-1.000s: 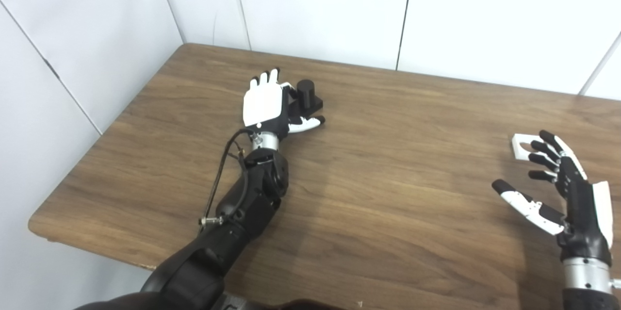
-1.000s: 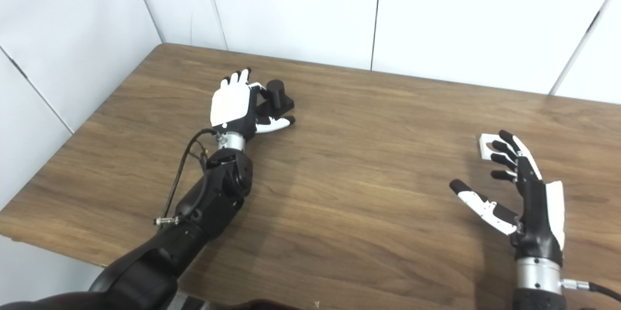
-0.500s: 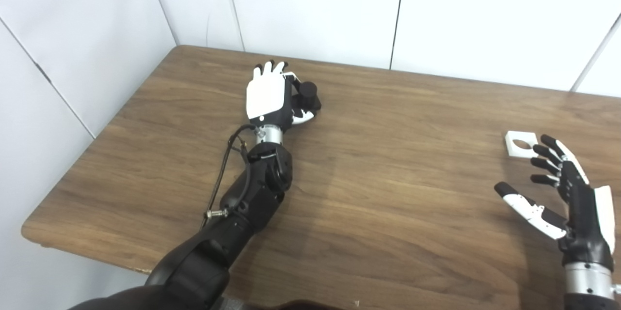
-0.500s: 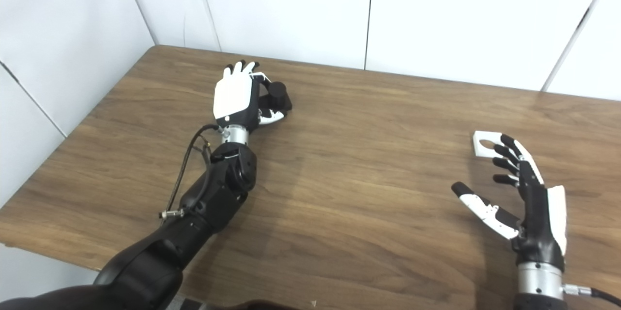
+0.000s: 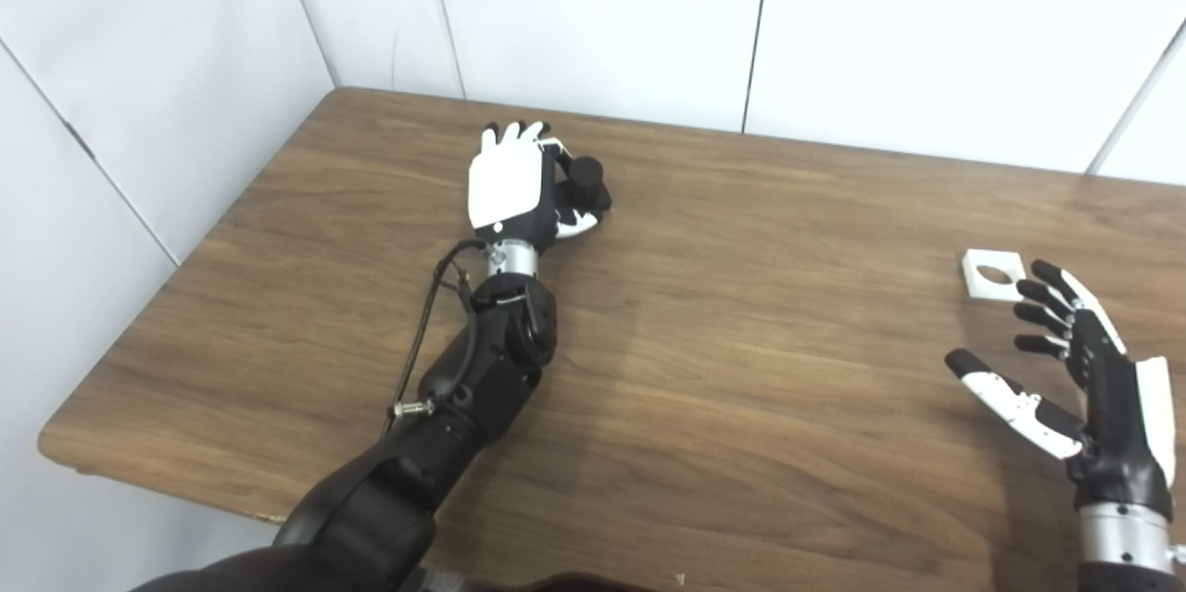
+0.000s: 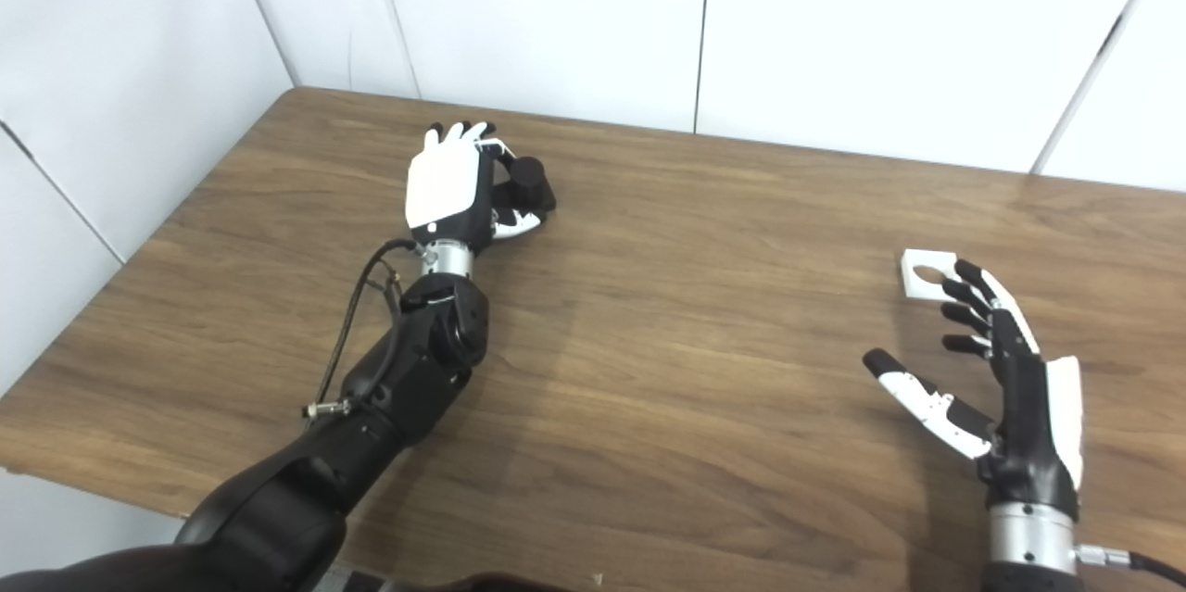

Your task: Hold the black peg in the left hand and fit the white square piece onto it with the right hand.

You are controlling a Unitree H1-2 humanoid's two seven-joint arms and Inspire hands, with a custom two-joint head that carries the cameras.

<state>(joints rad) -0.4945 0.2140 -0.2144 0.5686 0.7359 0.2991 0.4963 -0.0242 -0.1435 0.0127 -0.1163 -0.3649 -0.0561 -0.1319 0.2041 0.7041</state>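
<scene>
The black peg (image 5: 586, 182), a short cylinder on a dark base, stands on the table toward the back, just left of centre. My left hand (image 5: 515, 187) lies against its left side, thumb and fingers curled around the base; the white back of the hand hides the contact. It also shows in the right eye view (image 6: 456, 187). The white square piece (image 5: 991, 274), with a round hole, lies flat at the right. My right hand (image 5: 1075, 370) is open and empty just on the near side of it, fingertips close to its edge and thumb spread to the left.
The wooden table (image 5: 741, 370) meets white wall panels (image 5: 593, 8) at the back and left. Its near-left corner and front edge (image 5: 139, 472) are in view. A cable (image 5: 428, 314) loops along my left forearm.
My left hand's thumb and fingers have curled in around the peg's base. My right hand has drawn back a little, uncovering the white piece. The camera has shifted slightly.
</scene>
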